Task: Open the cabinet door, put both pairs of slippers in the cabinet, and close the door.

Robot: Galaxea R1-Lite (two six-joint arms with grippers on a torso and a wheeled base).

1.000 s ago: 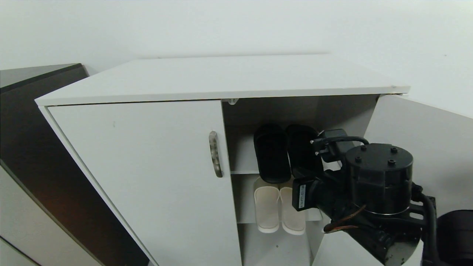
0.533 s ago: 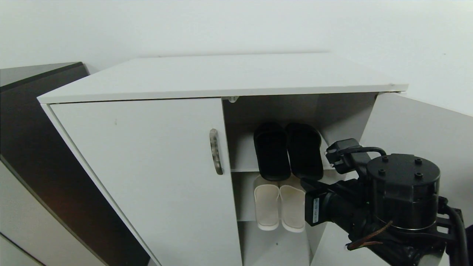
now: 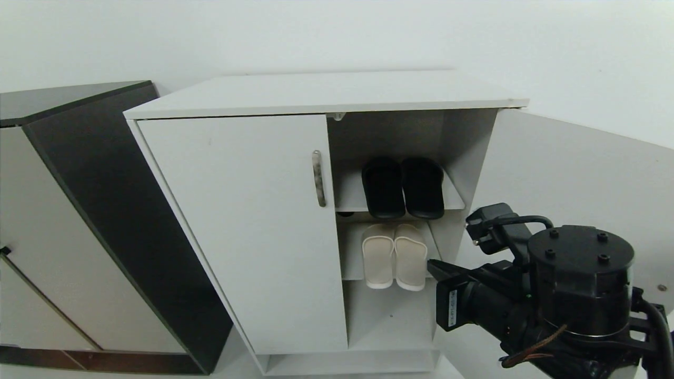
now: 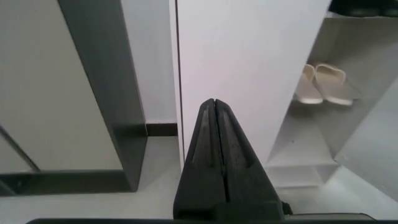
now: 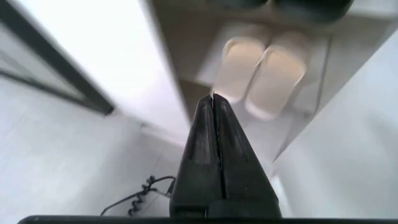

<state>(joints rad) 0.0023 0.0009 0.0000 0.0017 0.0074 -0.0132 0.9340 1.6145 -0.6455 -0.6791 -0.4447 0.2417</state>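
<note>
closed right fingers (image 5: 202, 155), white slippers (image 5: 261, 74) beyond their tips, apart

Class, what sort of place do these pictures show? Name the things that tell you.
Probably a plain indoor room, perhaps a hallway: a white cabinet with black slippers on one shelf and white slippers on the shelf below, against a bare white wall.

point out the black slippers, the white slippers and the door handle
black slippers (image 3: 383, 188), head view, middle of left slipper
white slippers (image 3: 378, 253), head view, middle of left slipper
door handle (image 3: 317, 179), head view, mid bar
</note>
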